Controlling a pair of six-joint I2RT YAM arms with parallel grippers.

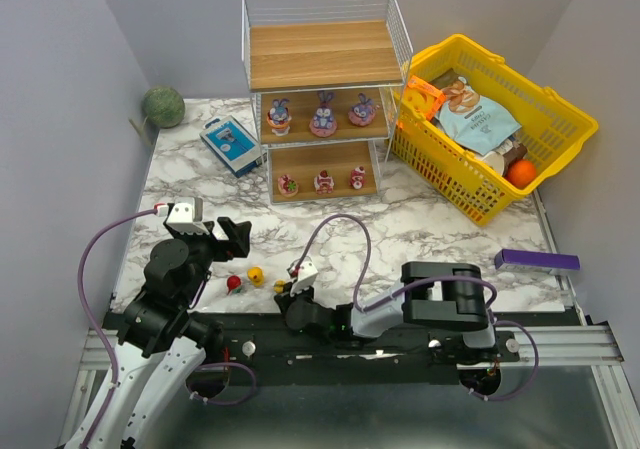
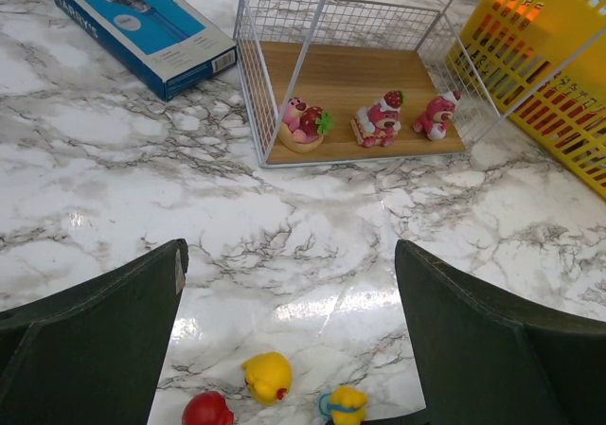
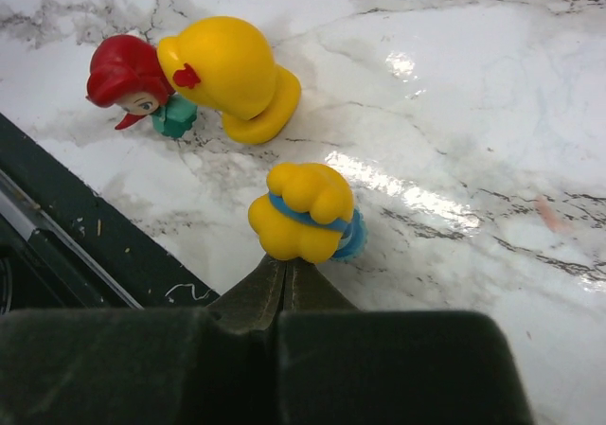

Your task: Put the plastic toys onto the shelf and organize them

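Note:
The shelf (image 1: 322, 59) stands at the back middle. Its middle board holds three pink-purple bunny-eared toys (image 1: 323, 117); its bottom board holds three pink-red cake-like toys (image 1: 324, 180), also in the left wrist view (image 2: 377, 118). Near the front edge lie a red-haired toy (image 1: 233, 284), a yellow toy (image 1: 256, 275) and a yellow toy with a blue band (image 1: 281, 287). My right gripper (image 3: 285, 262) is shut, its tips touching the blue-banded toy (image 3: 301, 212). My left gripper (image 2: 289, 264) is open and empty above the three loose toys.
A blue-white box (image 1: 231, 144) lies left of the shelf, a green ball (image 1: 162, 106) in the far left corner. A yellow basket (image 1: 573, 117) of snack packets stands to the right. A purple bar (image 1: 537, 260) lies at the right edge.

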